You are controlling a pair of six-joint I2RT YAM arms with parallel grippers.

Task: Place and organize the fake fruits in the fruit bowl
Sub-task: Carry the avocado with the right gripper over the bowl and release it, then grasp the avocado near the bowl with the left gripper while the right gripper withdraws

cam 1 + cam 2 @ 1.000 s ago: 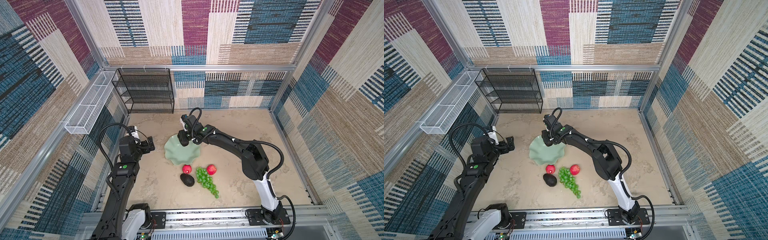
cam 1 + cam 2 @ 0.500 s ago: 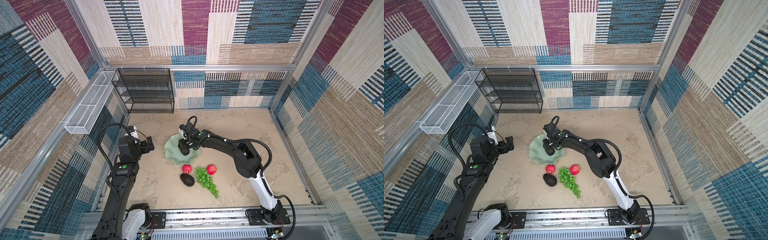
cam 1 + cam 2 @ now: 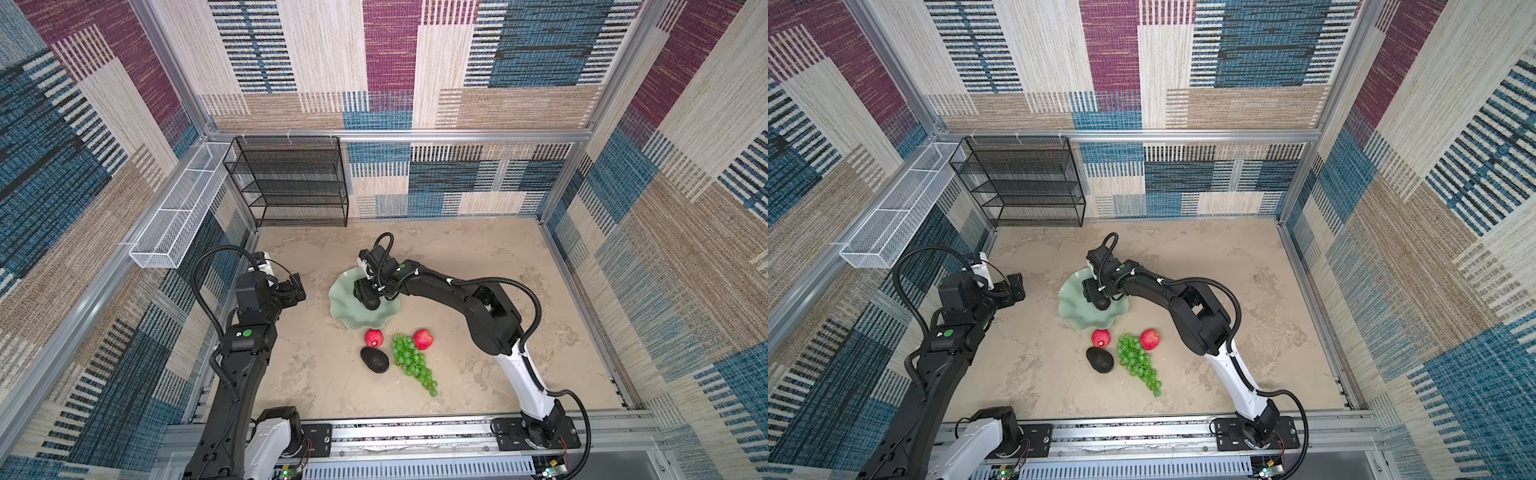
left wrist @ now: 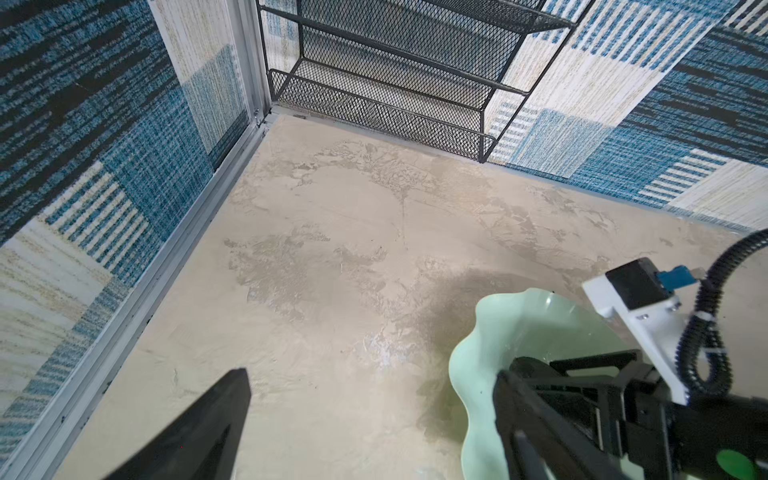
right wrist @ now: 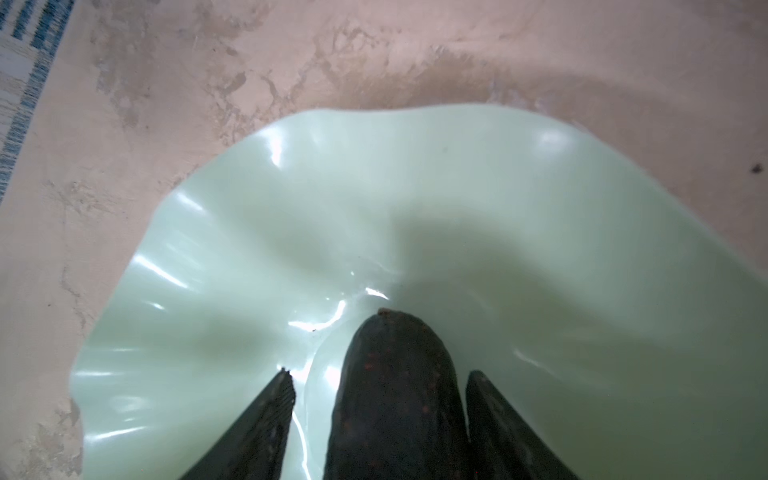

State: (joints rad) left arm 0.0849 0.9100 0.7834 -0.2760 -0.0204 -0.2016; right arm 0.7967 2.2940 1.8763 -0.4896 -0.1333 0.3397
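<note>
Right end effector (image 5: 379, 376) stands parted around an avocado (image 5: 399, 415) lying in the fruit bowl (image 5: 291, 199) (a clear gap shows on one side). Left end effector (image 3: 300, 287), open and empty, hangs beside the fruit bowl, apart from it.

Mint-green fruit bowl (image 3: 345, 309) amid patchwork walls (image 3: 395, 50)
Avocado (image 3: 374, 360) blackish-green, apples (image 3: 374, 337) (image 3: 423, 339) red, grapes (image 3: 411, 363) bright green; tabletop (image 3: 478, 257) mottled beige; walls woven in blue, maroon and tan stripes.
</note>
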